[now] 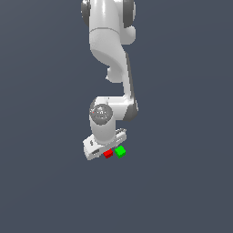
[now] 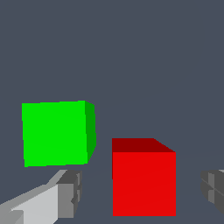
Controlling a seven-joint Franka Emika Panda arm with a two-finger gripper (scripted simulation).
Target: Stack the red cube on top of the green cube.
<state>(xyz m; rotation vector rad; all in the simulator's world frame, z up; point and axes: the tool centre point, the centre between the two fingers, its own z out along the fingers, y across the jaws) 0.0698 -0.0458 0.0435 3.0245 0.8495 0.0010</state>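
Note:
The red cube (image 1: 108, 154) lies on the dark grey floor, close beside the green cube (image 1: 120, 151), which is on the exterior view's right of it. The white arm hangs over both, and its hand hides the gripper's fingers in the exterior view. In the wrist view the red cube (image 2: 144, 181) sits between the two grey fingertips (image 2: 70, 192), with a gap on each side. My gripper (image 2: 142, 190) is open around the red cube and does not touch it. The green cube (image 2: 56, 133) lies apart, just beyond one finger.
The flat dark grey floor (image 1: 182, 182) spreads all round the two cubes. No other objects show.

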